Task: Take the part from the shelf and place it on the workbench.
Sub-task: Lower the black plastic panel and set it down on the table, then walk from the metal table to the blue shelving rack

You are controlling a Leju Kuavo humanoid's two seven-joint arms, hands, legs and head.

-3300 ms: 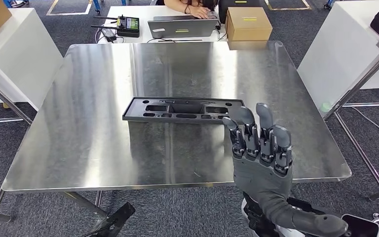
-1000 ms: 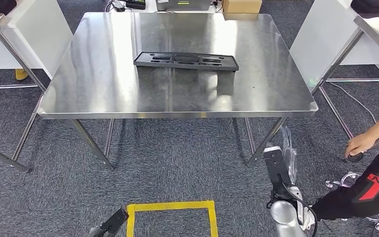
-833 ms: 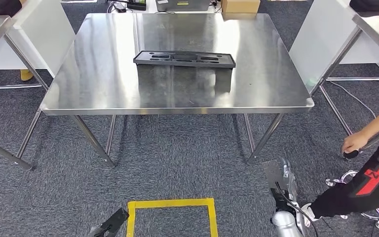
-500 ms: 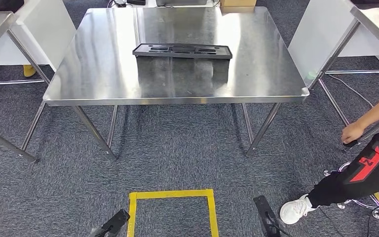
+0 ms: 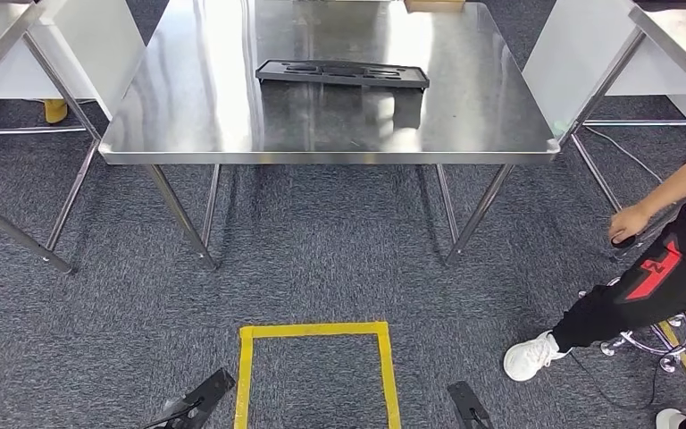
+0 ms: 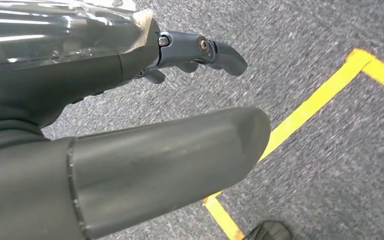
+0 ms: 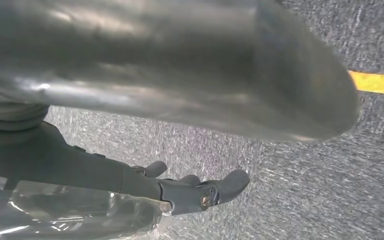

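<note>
The part [image 5: 343, 73], a long black plastic piece with several cut-outs, lies flat on the steel workbench [image 5: 232, 107], towards its far side. I stand well back from the bench, with carpet between us. My left hand [image 6: 95, 85] hangs over the carpet, its thumb and fingers [image 6: 200, 50] apart and nothing in them. Down at my other side, my right hand [image 7: 105, 170] holds nothing either, its fingers [image 7: 205, 192] loosely extended above the floor.
A yellow tape square [image 5: 314, 330] marks the carpet just ahead of me. A person [image 5: 652, 268] sits at the right, one hand [image 5: 627, 222] reaching toward the floor. White tables flank the bench on the left [image 5: 89, 36] and right [image 5: 581, 54].
The camera has backed away from the workbench, which now sits farther off. My right hand, earlier raised beside the part, has dropped to my side. A person has come in at the right.
</note>
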